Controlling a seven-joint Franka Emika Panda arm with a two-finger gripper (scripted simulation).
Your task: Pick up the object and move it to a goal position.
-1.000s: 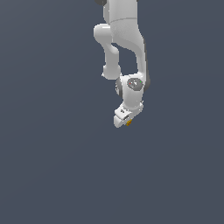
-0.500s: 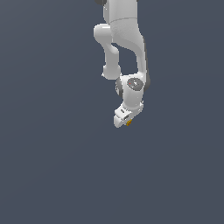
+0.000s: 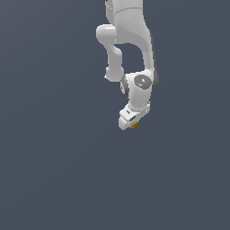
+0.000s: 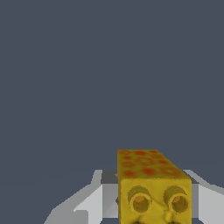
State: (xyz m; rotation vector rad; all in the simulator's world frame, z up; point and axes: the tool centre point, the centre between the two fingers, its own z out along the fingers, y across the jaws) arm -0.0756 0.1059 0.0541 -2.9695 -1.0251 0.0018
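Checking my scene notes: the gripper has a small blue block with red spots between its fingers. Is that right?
The colour is wrong. The block between the fingers of the gripper is yellow-orange with red spots, not blue, as the wrist view shows. The rest stands.

distant exterior view, close wrist view, sharing cube point(image 3: 134, 125)

place: simulated scene | evidence: flat featureless grey-blue backdrop point(image 3: 49, 170), smooth rendered white arm point(image 3: 130, 27)
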